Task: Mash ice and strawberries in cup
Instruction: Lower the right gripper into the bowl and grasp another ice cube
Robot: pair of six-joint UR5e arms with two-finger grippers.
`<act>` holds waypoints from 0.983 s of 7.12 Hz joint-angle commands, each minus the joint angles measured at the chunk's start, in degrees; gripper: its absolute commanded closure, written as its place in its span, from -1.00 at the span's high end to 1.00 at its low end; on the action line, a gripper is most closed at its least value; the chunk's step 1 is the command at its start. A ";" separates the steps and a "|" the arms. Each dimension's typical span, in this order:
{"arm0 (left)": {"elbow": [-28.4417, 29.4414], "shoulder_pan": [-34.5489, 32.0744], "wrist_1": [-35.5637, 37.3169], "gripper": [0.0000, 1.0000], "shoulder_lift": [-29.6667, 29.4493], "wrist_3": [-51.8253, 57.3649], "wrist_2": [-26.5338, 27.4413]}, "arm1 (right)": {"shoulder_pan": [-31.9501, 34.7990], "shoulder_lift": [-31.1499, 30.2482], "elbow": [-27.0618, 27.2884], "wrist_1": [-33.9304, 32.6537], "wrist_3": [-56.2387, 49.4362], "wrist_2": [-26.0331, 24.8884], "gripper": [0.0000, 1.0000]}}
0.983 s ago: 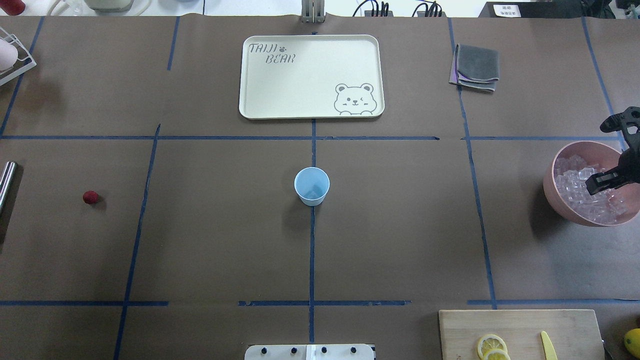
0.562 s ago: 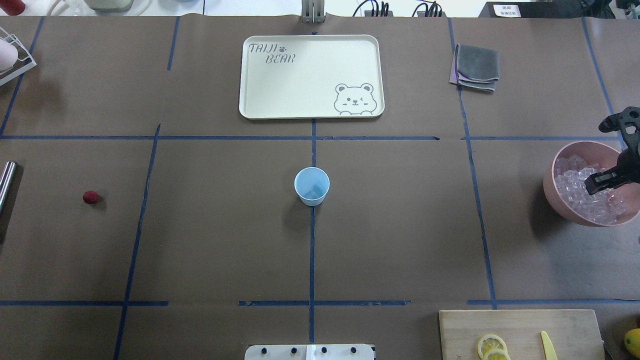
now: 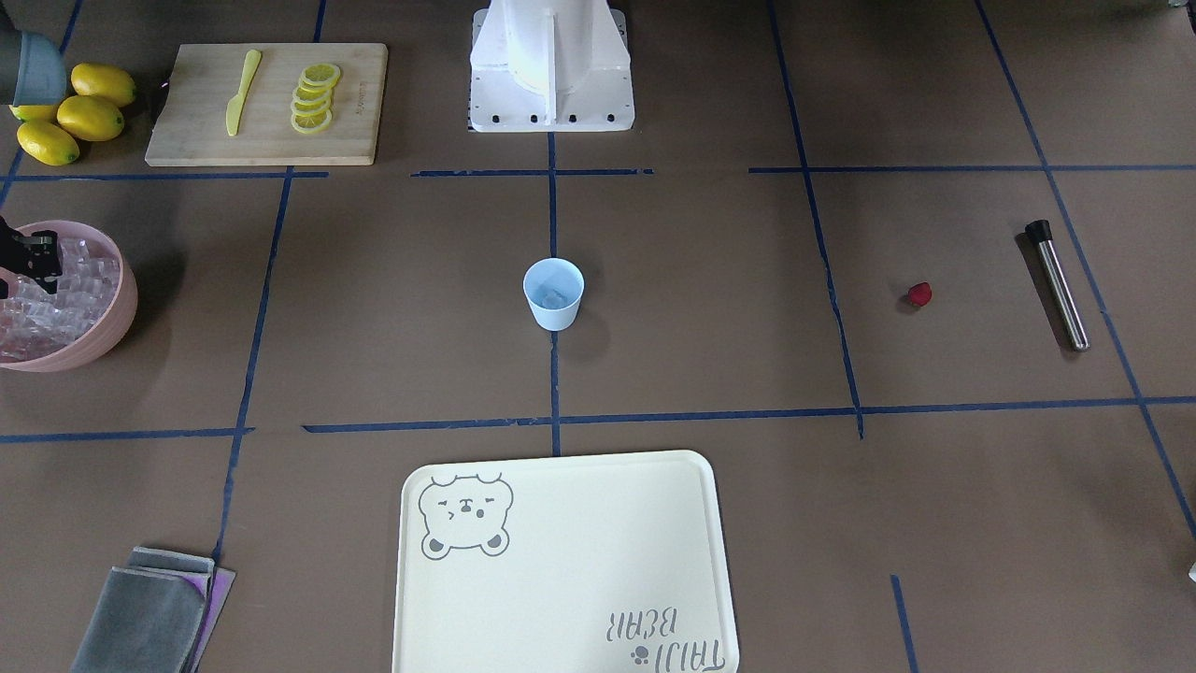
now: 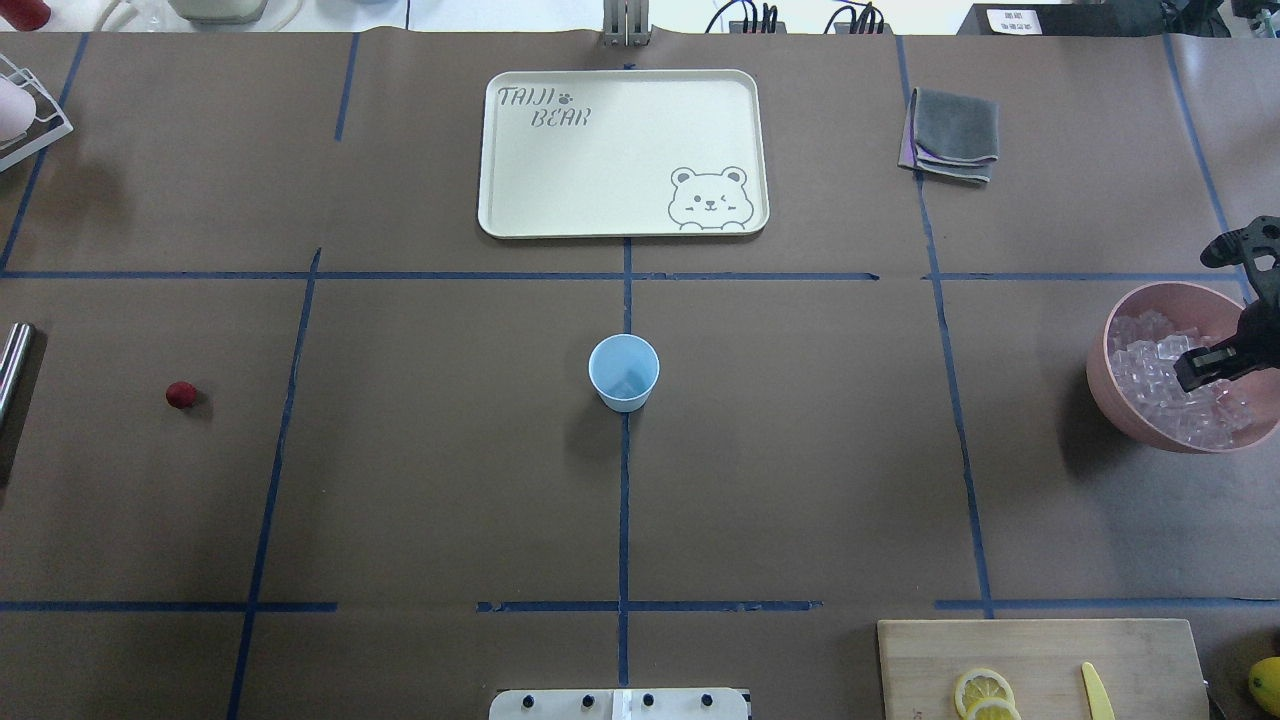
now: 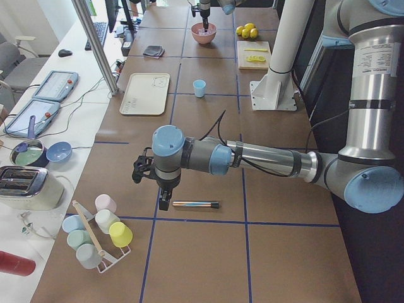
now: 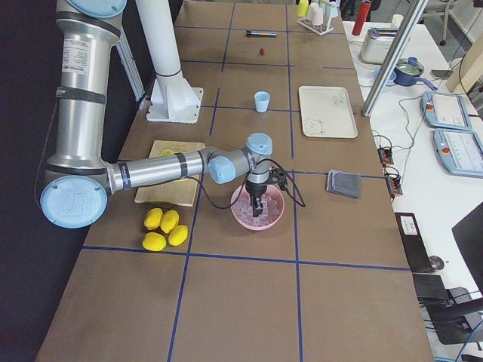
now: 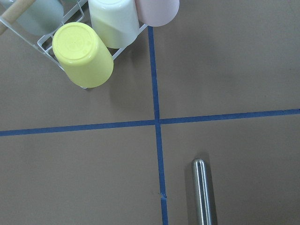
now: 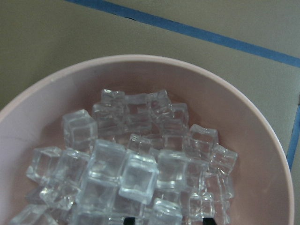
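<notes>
The pale blue cup stands upright at the table's centre, and it also shows in the front view. A clear ice cube seems to lie in it. The dark-red strawberry lies alone on the robot's left side. My right gripper hangs over the pink bowl of ice. In the right wrist view its fingertips stand wide apart just above the cubes. My left gripper shows only in the exterior left view, above a steel muddler. That gripper is open.
A cream bear tray lies beyond the cup and a folded grey cloth at the far right. A cutting board holds lemon slices and a yellow knife, with whole lemons beside it. A rack of upturned cups stands near the left gripper.
My right gripper has shifted very slightly over the ice bowl. Cup, strawberry and muddler have not moved.
</notes>
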 commanded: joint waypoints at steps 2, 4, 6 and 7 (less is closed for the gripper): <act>-0.01 0.00 0.09 1.00 -0.24 -0.09 -0.26 | 0.09 -0.22 0.34 0.09 0.00 -0.07 -1.00; -0.28 0.00 0.18 1.00 -0.32 -0.09 -0.35 | 0.61 -1.18 1.91 0.00 -0.09 -0.07 -1.00; -0.37 0.00 0.18 1.00 -0.32 -0.09 -0.35 | 1.58 -4.78 8.12 -3.14 -0.35 -0.07 -1.00; -0.28 0.00 0.18 1.00 -0.32 -0.09 -0.35 | 2.45 -4.62 12.77 -8.47 -0.35 -0.07 -1.00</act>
